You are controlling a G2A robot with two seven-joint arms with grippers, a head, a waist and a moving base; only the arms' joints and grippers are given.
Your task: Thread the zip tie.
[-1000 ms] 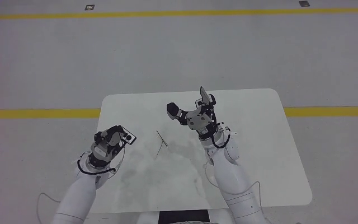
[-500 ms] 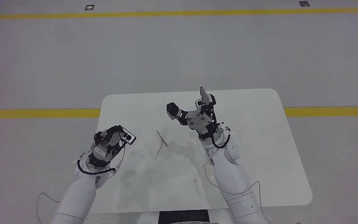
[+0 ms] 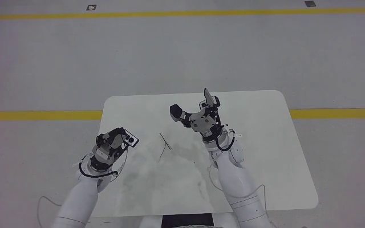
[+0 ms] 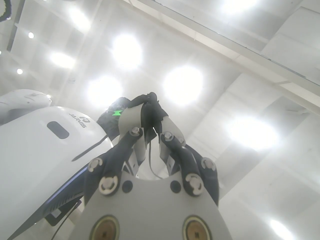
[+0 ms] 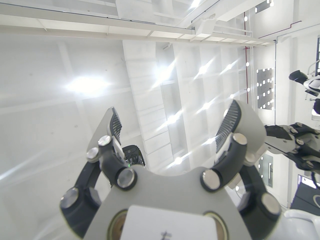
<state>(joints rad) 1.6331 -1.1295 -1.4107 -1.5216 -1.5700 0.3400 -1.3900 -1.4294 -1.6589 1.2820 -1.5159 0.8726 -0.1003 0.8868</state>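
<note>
Top view: zip tie (image 3: 165,142) lies thin, faint on table (image 3: 268,114).

On the white tabletop (image 3: 262,114), the zip tie (image 3: 164,143) shows as a few thin dark lines, too small to tell head from tail, or whether it is looped. The tabletop's near edge is partly hidden behind the robot's arms. At the left end effector (image 4: 150,108), a thin dark strand (image 4: 149,156) hanging between the fingers cannot be identified.
</note>
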